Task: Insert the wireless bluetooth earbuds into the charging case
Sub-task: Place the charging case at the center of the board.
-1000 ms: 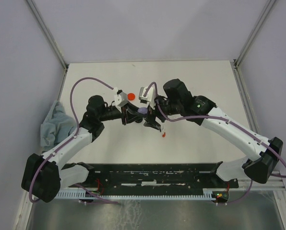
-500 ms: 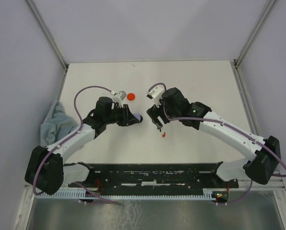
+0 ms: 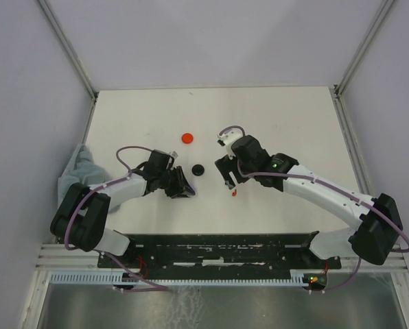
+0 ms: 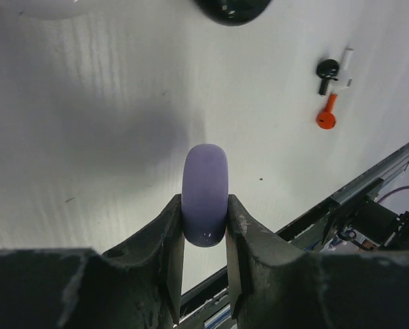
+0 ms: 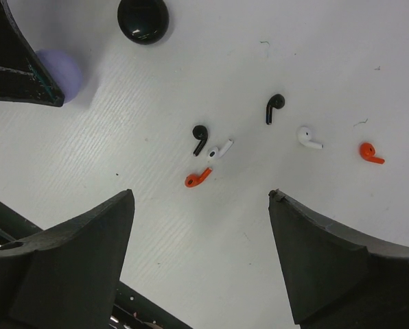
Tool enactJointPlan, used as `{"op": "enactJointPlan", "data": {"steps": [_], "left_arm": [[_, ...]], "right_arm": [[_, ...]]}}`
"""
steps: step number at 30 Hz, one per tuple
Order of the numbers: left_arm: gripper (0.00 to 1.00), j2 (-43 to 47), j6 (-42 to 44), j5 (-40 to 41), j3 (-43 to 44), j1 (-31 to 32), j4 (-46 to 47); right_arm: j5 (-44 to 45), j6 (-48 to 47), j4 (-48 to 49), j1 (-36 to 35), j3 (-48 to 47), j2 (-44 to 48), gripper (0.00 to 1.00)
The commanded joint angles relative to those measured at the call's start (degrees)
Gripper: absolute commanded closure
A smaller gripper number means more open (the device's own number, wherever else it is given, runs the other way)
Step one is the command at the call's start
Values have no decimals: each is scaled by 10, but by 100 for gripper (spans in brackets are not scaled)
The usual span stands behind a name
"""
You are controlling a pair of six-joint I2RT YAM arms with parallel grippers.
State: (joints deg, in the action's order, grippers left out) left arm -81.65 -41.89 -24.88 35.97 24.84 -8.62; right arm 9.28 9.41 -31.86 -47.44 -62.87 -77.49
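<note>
Left gripper [image 4: 204,214] has pulled back toward its base, fingers pinching the lavender charging case [image 4: 204,188] on edge. Right gripper [image 5: 199,199] is spread wide, hanging over the earbuds [image 5: 201,139], black, white and orange, loose on the table [image 5: 122,123]. Probably best to lay the case flat first, then pinch one bud by its stem.

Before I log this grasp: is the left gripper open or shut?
Shut: the left gripper clamps the lavender disc, both fingers pressed against its sides.
</note>
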Motion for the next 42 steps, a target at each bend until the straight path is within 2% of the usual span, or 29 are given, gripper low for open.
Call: {"op": "enactJointPlan", "data": {"steps": [1,5,12,19,31,42], "left_arm": [[70,-37,-9,36,17,-1,-29],[64,-61,2,55,39,-1,-63],[46,-34,31,162,74,-6,-168],[36,-19,43,226,119,-8,-208],[26,-58,130,327,237,-4,-235],[25,-145,156,336,292,-2,-223]], "right_arm": [[18,11,31,3,7,23,12],[25,6,32,4,14,27,12],[32,-2,25,5,24,40,12],[24,2,11,6,15,44,12],[34,-13,6,7,8,37,12],[35,-22,9,8,6,22,10]]}}
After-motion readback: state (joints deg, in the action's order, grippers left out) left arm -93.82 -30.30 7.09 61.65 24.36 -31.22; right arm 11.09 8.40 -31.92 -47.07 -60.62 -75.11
